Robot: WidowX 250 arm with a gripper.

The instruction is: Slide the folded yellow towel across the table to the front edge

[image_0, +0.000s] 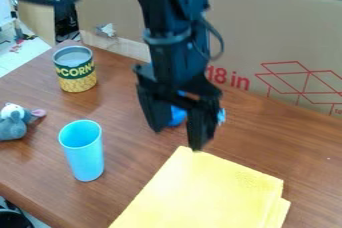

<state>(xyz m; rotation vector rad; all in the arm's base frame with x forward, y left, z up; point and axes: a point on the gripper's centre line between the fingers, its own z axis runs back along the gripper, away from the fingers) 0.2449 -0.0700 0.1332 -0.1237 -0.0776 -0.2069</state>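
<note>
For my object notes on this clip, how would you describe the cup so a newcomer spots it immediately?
Find the brown wooden table, then the folded yellow cloth at its front. Left of that in the picture stands the cup: tall and plain light blue, unlike the labelled yellow-and-green can behind it.

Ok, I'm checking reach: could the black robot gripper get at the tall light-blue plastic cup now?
Probably yes: the black gripper hangs open near the upright light-blue cup, and nothing seems to stand between them.

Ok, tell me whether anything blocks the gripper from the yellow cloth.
Nothing visible does: the gripper hangs near the yellow cloth, a blue object shows behind the gripper, and the blue cup stands to one side.
</note>
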